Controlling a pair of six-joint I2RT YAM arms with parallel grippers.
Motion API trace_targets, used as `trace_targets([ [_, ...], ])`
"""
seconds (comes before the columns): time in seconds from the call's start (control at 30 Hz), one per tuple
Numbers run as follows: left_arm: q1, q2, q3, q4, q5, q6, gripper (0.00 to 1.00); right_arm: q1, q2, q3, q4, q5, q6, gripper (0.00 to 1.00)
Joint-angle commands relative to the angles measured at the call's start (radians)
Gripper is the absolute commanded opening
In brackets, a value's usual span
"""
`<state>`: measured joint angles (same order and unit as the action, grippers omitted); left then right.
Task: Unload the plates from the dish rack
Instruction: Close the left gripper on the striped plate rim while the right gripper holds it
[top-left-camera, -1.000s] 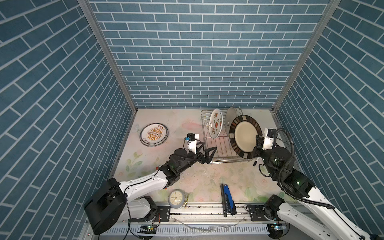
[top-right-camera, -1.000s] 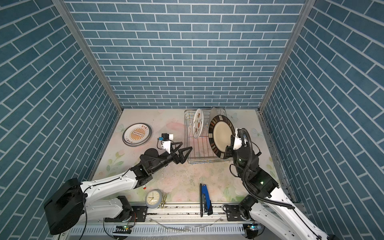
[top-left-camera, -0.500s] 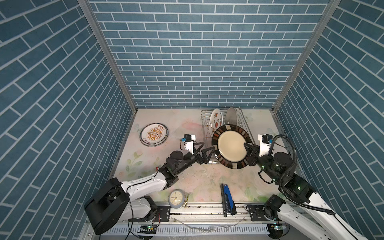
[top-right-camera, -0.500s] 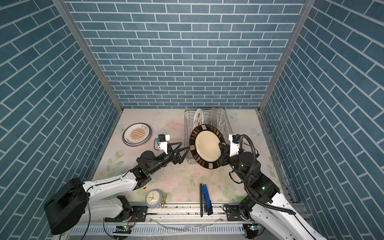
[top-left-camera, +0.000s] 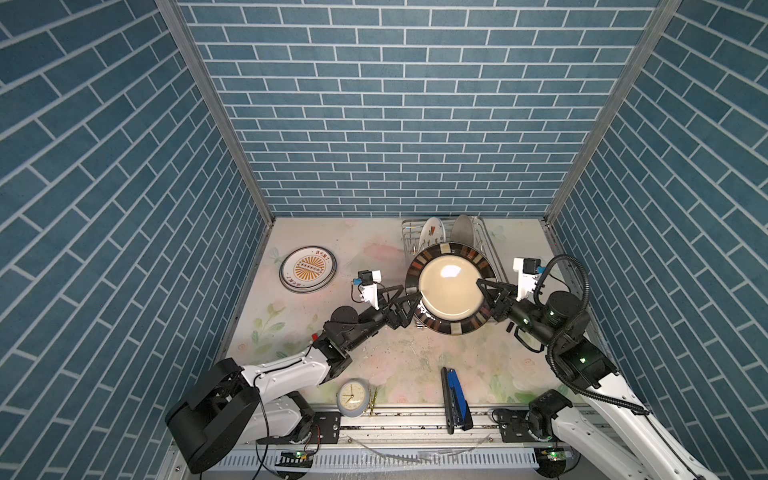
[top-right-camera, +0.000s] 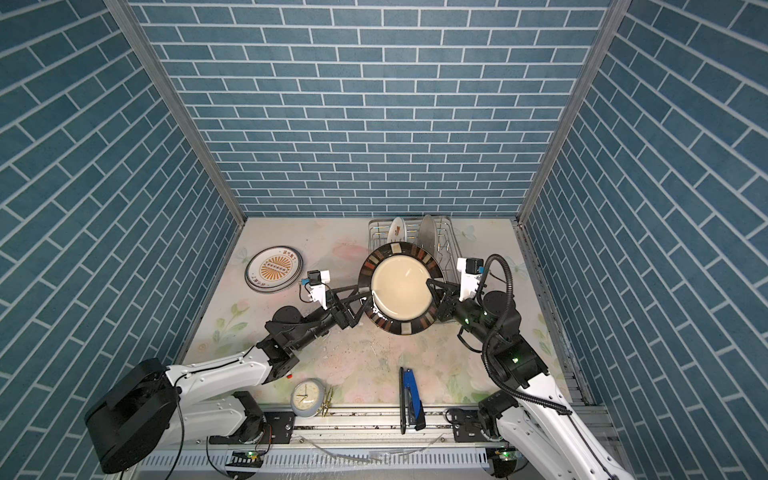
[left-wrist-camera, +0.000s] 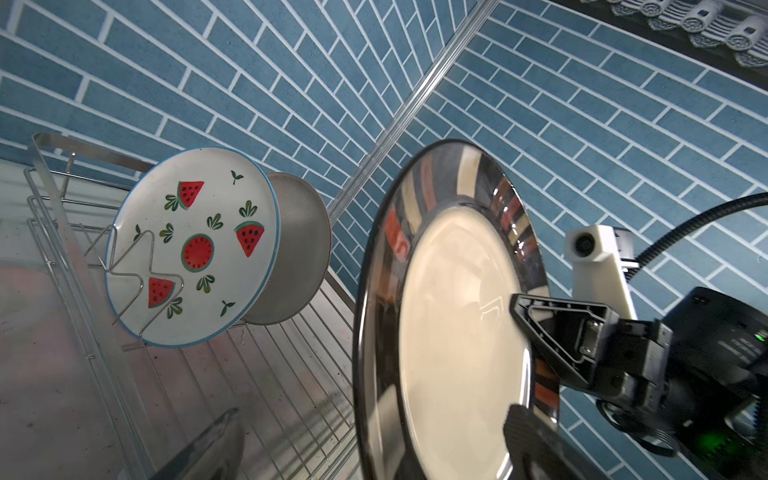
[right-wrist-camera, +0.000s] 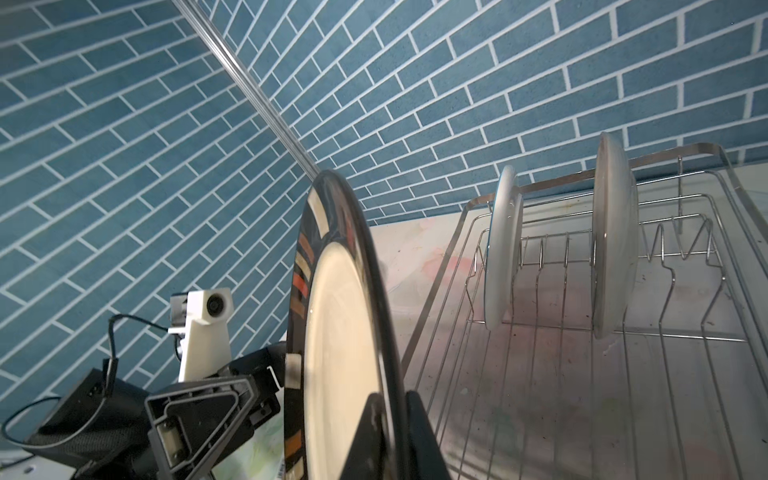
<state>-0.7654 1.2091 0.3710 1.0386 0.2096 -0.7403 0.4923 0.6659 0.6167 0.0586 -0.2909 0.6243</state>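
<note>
Clamping the banded plate (top-left-camera: 451, 291) at its rim, our right hand (top-left-camera: 483, 286) holds it aloft beside the dish rack (top-left-camera: 409, 239). Our left hand (top-left-camera: 417, 301) is spread apart, straddling the opposite rim. We see the watermelon plate (top-left-camera: 432, 230) and the grey plate (top-left-camera: 462, 227) standing racked.

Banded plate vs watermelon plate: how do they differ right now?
Banded plate is out of the rack, gripped at its rim by the right claw; watermelon plate stands between the rack's prongs. Banded plate has a cream centre and dark striped rim; watermelon plate is white with red slices and a blue edge. Both are round.
</note>
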Motion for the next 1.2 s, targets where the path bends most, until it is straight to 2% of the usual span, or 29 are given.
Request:
trace_targets([
  [0.0,0.004,0.009,-0.015,0.102,0.054,-0.029,0.82,-0.008,0.021,0.004,0.295,-0.174,0.161,0.0],
  [0.13,0.005,0.009,-0.014,0.1,0.071,-0.043,0.5,-0.013,0.038,-0.002,0.308,-0.178,0.156,0.0],
  [0.3,0.004,0.009,-0.012,0.094,0.061,-0.052,0.39,-0.017,0.047,-0.015,0.325,-0.198,0.163,0.0],
  [0.43,0.005,0.026,-0.011,0.114,0.071,-0.071,0.22,-0.029,0.037,-0.022,0.312,-0.189,0.144,0.0],
  [0.73,0.005,0.023,0.002,0.083,0.103,-0.09,0.19,-0.065,0.072,-0.026,0.335,-0.182,0.104,0.0],
  [0.93,0.005,0.015,0.008,0.053,0.103,-0.087,0.06,-0.075,0.118,-0.016,0.319,-0.136,0.055,0.0],
  [1.03,0.005,0.023,0.018,0.041,0.097,-0.089,0.0,-0.075,0.186,-0.001,0.334,-0.167,0.047,0.0],
  [1.13,0.004,0.028,0.026,0.022,0.091,-0.088,0.0,-0.075,0.24,0.012,0.332,-0.2,0.024,0.01],
  [1.17,0.004,0.026,0.024,0.024,0.081,-0.092,0.0,-0.075,0.254,0.015,0.332,-0.205,0.018,0.06],
])
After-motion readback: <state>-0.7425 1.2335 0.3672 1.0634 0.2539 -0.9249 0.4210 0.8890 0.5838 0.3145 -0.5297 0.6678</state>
